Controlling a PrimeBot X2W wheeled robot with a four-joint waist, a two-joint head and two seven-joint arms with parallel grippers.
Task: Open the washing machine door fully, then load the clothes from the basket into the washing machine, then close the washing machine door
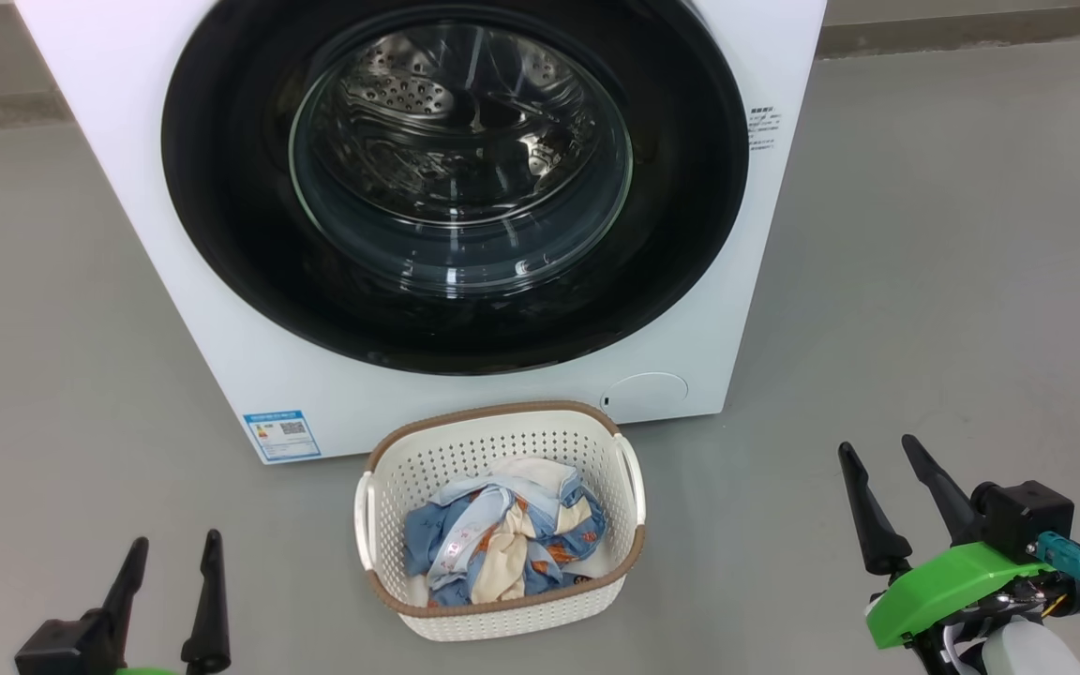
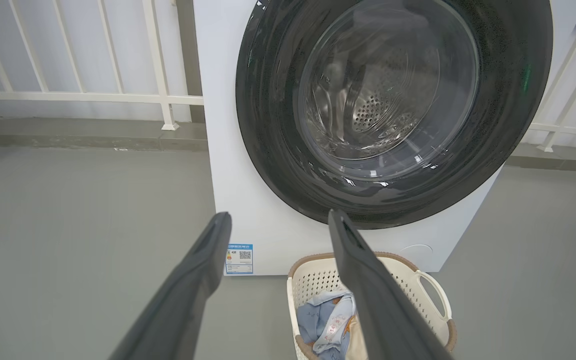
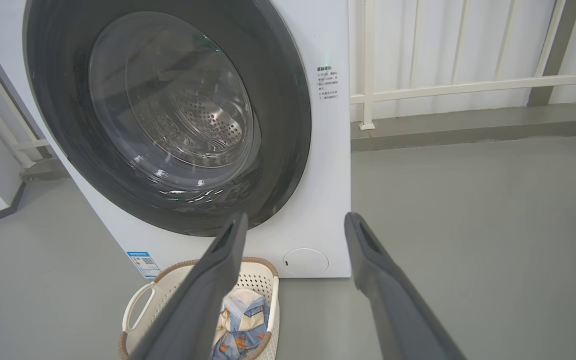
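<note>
The white washing machine [image 1: 221, 375] stands ahead with its round black-rimmed glass door [image 1: 456, 178] shut flat against the front. On the floor right before it sits the cream basket [image 1: 502, 441], holding blue, cream and orange-printed clothes [image 1: 502, 539]. My left gripper [image 1: 174, 548] is at the lower left, open and empty, well left of the basket. At the lower right my right gripper [image 1: 882, 450] is open and empty too, right of the basket. The left wrist view shows door [image 2: 393, 100], basket [image 2: 418, 280] and clothes [image 2: 325, 320]; the right wrist view shows door [image 3: 168, 110] and basket [image 3: 143, 300].
Grey floor [image 1: 924, 328] spreads on both sides of the machine. A white railing [image 2: 68, 95] and a low kerb run behind it. A blue energy label [image 1: 282, 434] and a round service flap [image 1: 645, 396] mark the machine's lower front.
</note>
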